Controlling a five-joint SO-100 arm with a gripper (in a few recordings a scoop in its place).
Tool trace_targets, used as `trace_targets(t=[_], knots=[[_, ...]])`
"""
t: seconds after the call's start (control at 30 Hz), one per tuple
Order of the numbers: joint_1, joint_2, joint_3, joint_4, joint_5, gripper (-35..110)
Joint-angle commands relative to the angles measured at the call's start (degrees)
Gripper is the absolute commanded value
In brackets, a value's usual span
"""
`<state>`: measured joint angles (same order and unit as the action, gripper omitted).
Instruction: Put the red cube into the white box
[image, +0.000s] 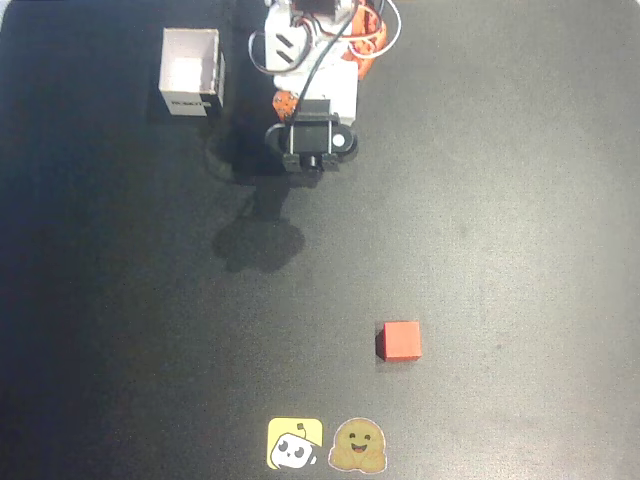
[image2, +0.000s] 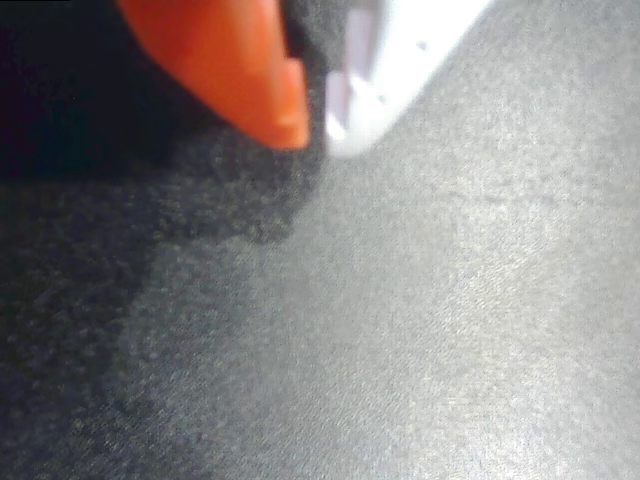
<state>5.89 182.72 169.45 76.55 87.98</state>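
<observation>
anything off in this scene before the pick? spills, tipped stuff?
Nothing stands out. The red cube sits flat on the table, the white box stands upright with its opening up, nothing spilled.

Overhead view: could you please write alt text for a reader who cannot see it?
A red cube sits alone on a black table, lower right of centre. The folded arm is at the top, with an open white box to its left; two stickers lie at the bottom edge.

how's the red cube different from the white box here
The red cube is solid red-orange; the white box is hollow, open-topped and white, with a dark label on its side. The box looks larger. In the overhead view the cube lies low and right of centre, the box at upper left. Both rest on the dark table.
</observation>
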Motion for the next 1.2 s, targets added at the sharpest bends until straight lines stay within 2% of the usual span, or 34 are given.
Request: trace_targets(t=[0.0, 0.3, 0.43, 0.73, 0.97, 1.07, 1.17], knots=[[-1.6, 0.4, -1.3, -0.8, 0.1, 0], [-5.9, -4.4, -8.3, -4.8, 0.1, 0], [-7.6, -22.9, -18.9, -10.0, 0.0, 0], [-12.2, -60.6, -51.7, -9.3, 1.1, 1], [-19.5, -83.1, -72.4, -9.8, 8.4, 8], [-21.8, -92.2, -80.9, -9.8, 10.8, 19], [-23.4, -99.8, -88.0, -9.8, 12.6, 19]])
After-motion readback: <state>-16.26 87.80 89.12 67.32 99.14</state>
